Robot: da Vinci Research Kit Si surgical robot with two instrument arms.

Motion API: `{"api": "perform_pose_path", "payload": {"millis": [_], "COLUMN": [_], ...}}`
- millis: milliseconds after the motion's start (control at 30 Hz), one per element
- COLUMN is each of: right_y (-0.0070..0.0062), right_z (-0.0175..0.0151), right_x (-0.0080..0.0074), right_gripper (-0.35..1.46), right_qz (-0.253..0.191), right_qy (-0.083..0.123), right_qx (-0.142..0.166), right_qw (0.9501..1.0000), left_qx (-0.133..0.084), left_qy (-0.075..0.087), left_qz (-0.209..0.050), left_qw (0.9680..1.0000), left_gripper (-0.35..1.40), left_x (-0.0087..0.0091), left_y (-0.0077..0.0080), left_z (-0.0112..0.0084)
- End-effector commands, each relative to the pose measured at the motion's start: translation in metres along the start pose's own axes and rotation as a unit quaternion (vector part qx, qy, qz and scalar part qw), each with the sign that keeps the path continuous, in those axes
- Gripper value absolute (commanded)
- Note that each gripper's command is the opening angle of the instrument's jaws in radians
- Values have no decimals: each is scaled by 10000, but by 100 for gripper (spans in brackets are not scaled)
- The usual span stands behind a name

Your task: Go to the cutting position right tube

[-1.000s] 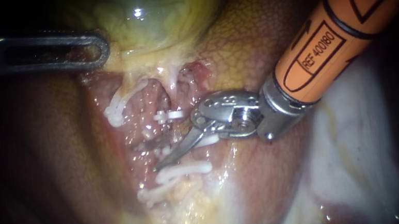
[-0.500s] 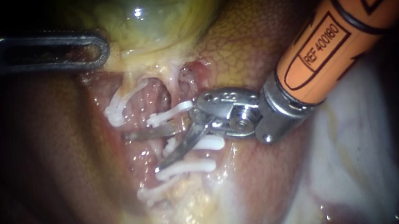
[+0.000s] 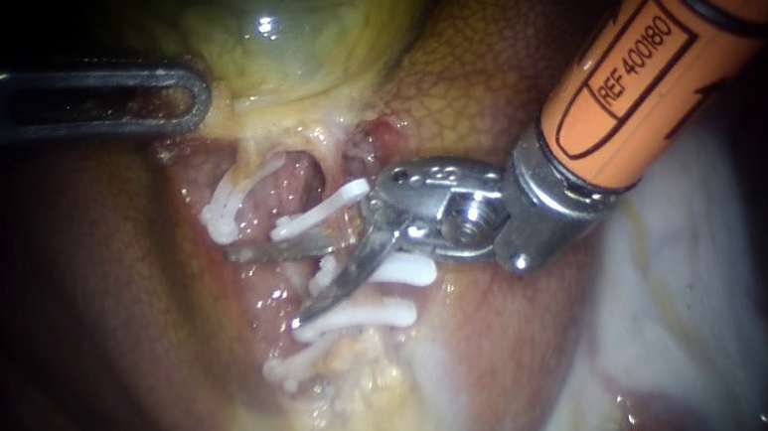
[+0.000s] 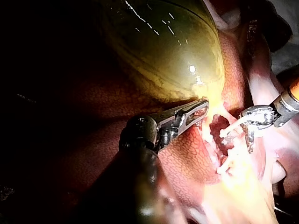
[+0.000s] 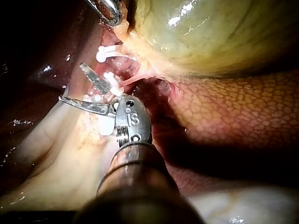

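Observation:
The right tube (image 3: 315,260) runs down from the gallbladder (image 3: 297,27) with white clips (image 3: 318,210) above and below (image 3: 353,318). My right instrument (image 3: 264,287), on an orange shaft, holds its two blades open astride that tube between the clips; one blade points across it, the other slants downward. The right wrist view shows the same blades (image 5: 71,82) spread beside the clips (image 5: 110,77). My left instrument (image 3: 187,98) has slotted jaws shut on the gallbladder's lower edge, also seen in the left wrist view (image 4: 204,106).
A separate clip (image 3: 222,208) sits on the left tube. Brown liver (image 3: 97,316) flanks the dissected bed on both sides, and pale fatty tissue (image 3: 675,285) lies at the right below the shaft.
My right instrument's blades have opened wider, the upper one swinging up across the tube. The upper clip shows more fully. My left instrument has stayed still.

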Motion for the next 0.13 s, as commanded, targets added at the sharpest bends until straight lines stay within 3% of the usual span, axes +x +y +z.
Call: {"api": "perform_pose_path", "payload": {"millis": [33, 133], "right_y": [1, 0], "right_z": [0, 0], "right_x": [-1, -3], "right_gripper": [91, 89], "right_qz": [-1, -5], "right_qy": [-2, -4], "right_qx": [1, -10], "right_qw": [10000, 10000], "left_qx": [0, 0], "left_qy": [0, 0], "left_qz": [0, 0], "left_qw": [10000, 10000], "left_gripper": [-35, -35], "left_x": [0, 0], "left_y": [0, 0], "left_z": [0, 0]}}
